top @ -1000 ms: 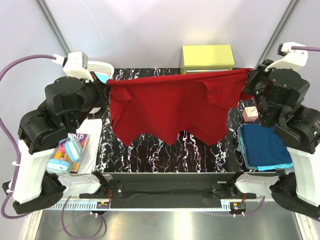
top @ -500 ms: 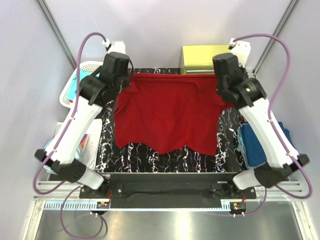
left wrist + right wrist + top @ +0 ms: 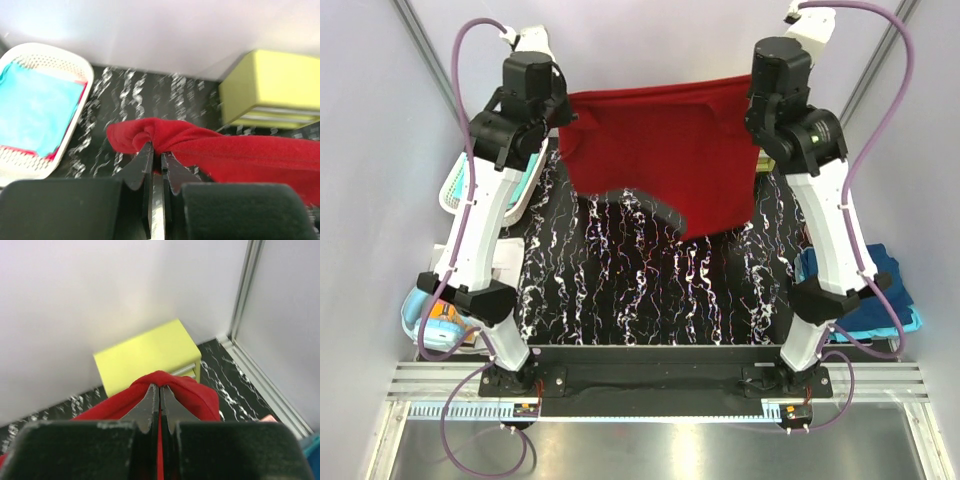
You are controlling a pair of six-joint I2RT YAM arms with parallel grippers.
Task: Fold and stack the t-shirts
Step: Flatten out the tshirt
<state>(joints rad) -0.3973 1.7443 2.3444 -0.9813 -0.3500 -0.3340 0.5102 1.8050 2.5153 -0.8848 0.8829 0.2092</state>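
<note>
change: arms risen, dark red t-shirt lifted to 12 o'clock | left gripper: clamped on one corner | right gripper: clamped on other | meaning: spread out, likely ready to lay flat

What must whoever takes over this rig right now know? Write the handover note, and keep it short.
Left gripper: shut on one corner of the dark red t-shirt.
Right gripper: shut on the opposite corner.
The shirt hangs stretched between them over the far side of the table, unfolded.
Folded blue shirts lie at the table's right edge. A teal shirt lies in the white basket on the left.
Done: red shirt lifted and spread.
Left: lay it flat, fold it, stack it, then deal with the basket's shirt.
</note>
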